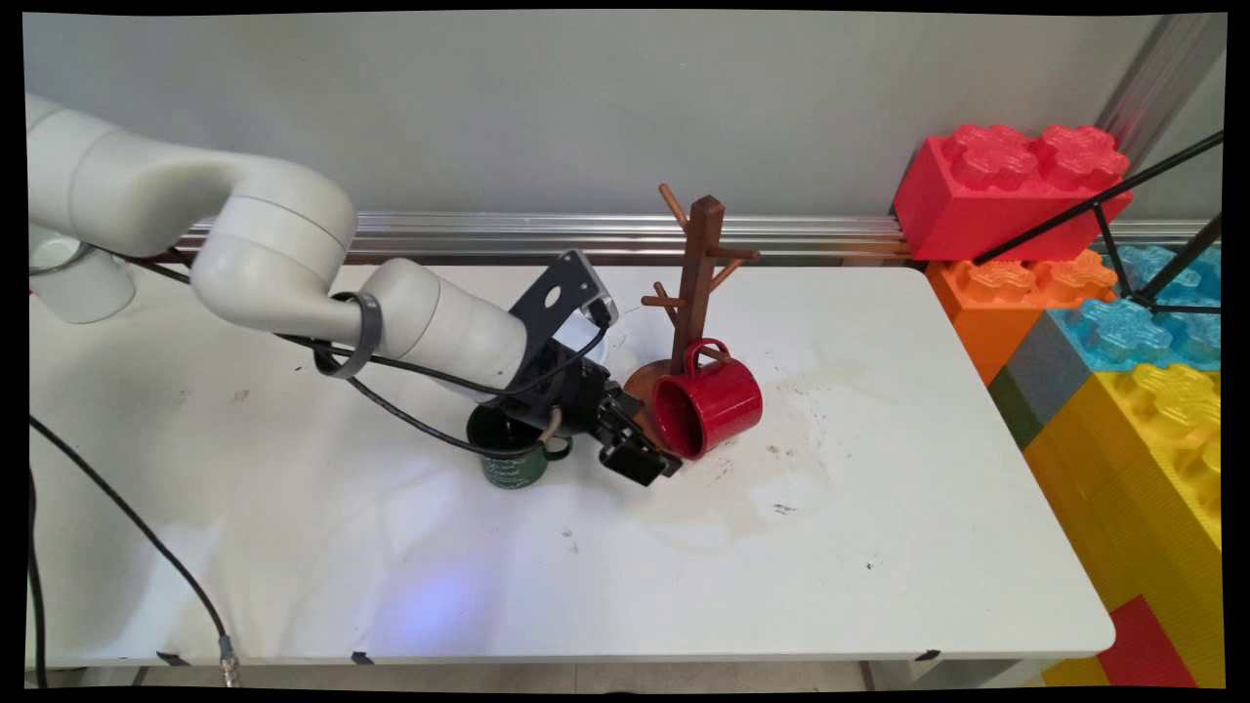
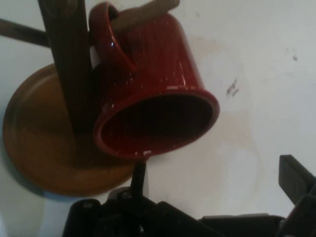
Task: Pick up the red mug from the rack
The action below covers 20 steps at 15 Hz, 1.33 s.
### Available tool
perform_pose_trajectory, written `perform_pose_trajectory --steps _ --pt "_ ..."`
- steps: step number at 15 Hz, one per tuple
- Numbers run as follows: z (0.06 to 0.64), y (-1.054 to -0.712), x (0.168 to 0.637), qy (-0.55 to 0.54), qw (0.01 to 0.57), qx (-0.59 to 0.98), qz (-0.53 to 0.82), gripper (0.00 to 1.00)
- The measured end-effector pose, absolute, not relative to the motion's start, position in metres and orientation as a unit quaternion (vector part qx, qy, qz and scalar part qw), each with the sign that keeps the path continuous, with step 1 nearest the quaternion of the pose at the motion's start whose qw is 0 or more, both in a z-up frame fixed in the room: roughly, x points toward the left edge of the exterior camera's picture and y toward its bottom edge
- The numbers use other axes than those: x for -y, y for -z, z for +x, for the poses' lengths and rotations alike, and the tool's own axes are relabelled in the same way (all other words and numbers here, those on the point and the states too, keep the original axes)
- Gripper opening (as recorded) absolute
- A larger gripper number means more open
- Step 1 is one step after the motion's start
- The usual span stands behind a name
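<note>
**Open jaws beside a hung red mug**

Gripper (image 1: 645,459) low over the white table (image 1: 879,508), just in front of the wooden mug tree (image 1: 695,283), at the near edge of its round base. Jaws spread wide in the hand view, gripping nothing. Red mug (image 1: 708,400) hung by its handle on a low peg at the tree's right side, tilted, with its mouth turned down and out toward the gripper and its rim close above the base. Green mug (image 1: 513,459) upright to the left of the tree, tucked under the wrist and partly hidden by it. Black cables (image 1: 410,420) looped down from the arm, left of the tree, draped across the green mug's rim. Large coloured toy bricks (image 1: 1016,186) stacked well to the right of the tree, off the table.

Risks, as a judgement only:
- A knock to the red mug's rim or the trunk could slide or tip the tree, which looks light on its base.
- Slipping off the peg seems possible, though the handle seems to sit well in along the peg.
- Snagging the green mug with wrist or cable appears the likeliest upset, with so little room there.

Pale lettering on the green mug's side, too small to read. No other brand or label legible on tree or red mug.
</note>
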<state>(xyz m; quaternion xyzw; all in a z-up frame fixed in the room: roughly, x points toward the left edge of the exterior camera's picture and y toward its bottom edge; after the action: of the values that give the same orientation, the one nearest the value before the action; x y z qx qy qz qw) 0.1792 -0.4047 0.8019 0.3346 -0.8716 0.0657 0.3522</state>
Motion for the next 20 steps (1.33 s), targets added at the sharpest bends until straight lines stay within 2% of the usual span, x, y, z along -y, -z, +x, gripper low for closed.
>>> perform_pose_trajectory --steps 20 --pt "0.163 -0.761 0.421 -0.015 0.44 0.793 0.422 1.0"
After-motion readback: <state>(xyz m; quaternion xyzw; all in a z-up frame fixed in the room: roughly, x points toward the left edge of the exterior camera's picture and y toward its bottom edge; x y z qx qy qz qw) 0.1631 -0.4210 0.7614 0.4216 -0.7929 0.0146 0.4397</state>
